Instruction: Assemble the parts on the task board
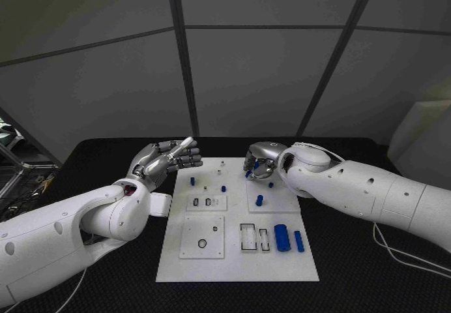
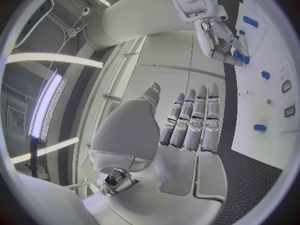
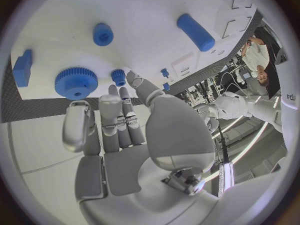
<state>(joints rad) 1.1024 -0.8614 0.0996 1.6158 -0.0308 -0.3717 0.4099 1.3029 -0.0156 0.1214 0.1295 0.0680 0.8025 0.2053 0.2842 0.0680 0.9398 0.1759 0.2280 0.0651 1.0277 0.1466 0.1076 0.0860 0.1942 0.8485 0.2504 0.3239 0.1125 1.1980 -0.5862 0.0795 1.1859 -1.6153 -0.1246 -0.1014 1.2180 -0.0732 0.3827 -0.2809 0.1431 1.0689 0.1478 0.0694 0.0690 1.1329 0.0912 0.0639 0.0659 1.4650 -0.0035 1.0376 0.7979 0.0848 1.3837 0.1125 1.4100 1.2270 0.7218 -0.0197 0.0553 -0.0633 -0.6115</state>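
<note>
Head view: white rectangular task board (image 1: 235,261) lies on the black tabletop (image 1: 376,287), small blue plastic parts (image 1: 281,235) scattered on it. Left robot hand (image 1: 166,160) hovers beside its far corner, fingers straight, holding nothing. Right robot hand (image 1: 261,163) hangs above a blue toothed gear (image 3: 75,82), fingers loosely apart.

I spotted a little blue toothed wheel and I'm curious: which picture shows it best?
The right wrist view: the blue gear lies on the white task board just beyond the right hand, teeth and centre hole plain. In the left wrist view it is a small blue shape at that hand's fingertips; in the head view the hand partly hides it.
</note>
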